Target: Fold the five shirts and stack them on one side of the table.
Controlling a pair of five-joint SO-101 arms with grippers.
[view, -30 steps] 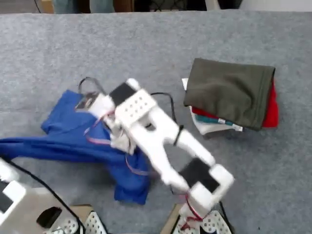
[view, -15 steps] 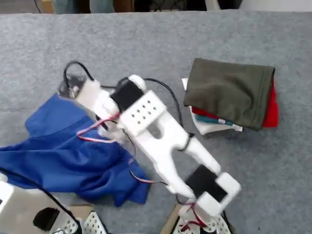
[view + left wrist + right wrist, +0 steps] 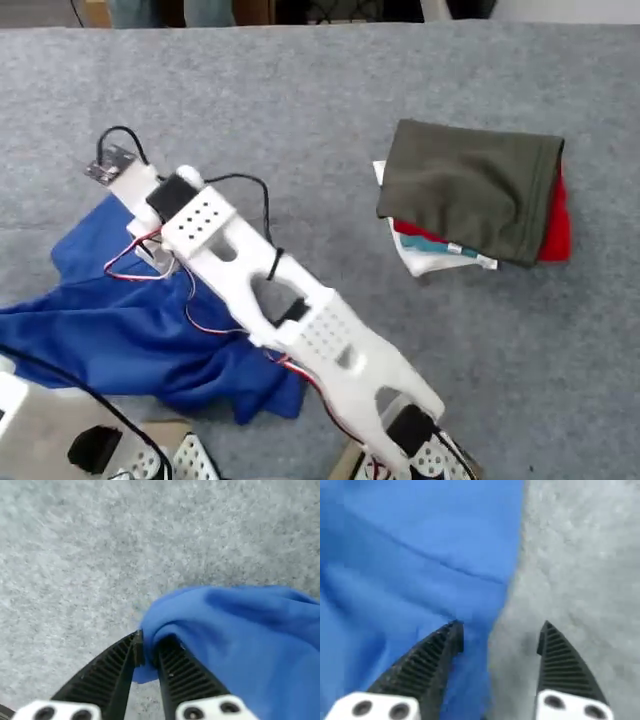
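Here's the blue shirt (image 3: 110,335), the one unfolded garment, lying rumpled on the grey table (image 3: 300,90) over on the left arm's side, its cloth bunched in loose ridges and one corner trailing toward the near edge. The left gripper (image 3: 148,646) has it: fingers pressed together on a rolled fold at the shirt's edge, blue cloth pinched between the ribbed pads and wrapping round one of them, grey table just beyond. The left arm (image 3: 30,420) itself sits low in the near left corner of the high view, a black cable (image 3: 70,375) looping across it. And across the middle lies the right arm (image 3: 300,325), stretched on a long diagonal from its base at the near edge right over the blue shirt, wrist out by the shirt's far corner, red and white wires (image 3: 150,265) dangling beneath it. The right gripper (image 3: 502,627) is spread wide, holding nothing, and it straddles the shirt's border: one finger (image 3: 427,660) over the blue cloth, the other over bare table. Whether the tips touch down, I cannot tell. Over on the other side, well apart from all this, sits the stack (image 3: 470,200): an olive shirt (image 3: 470,185) folded on top, a red shirt (image 3: 558,228) peeking out beneath along the outer side, and a white shirt (image 3: 425,258) with a teal strip showing at the stack's near corner.
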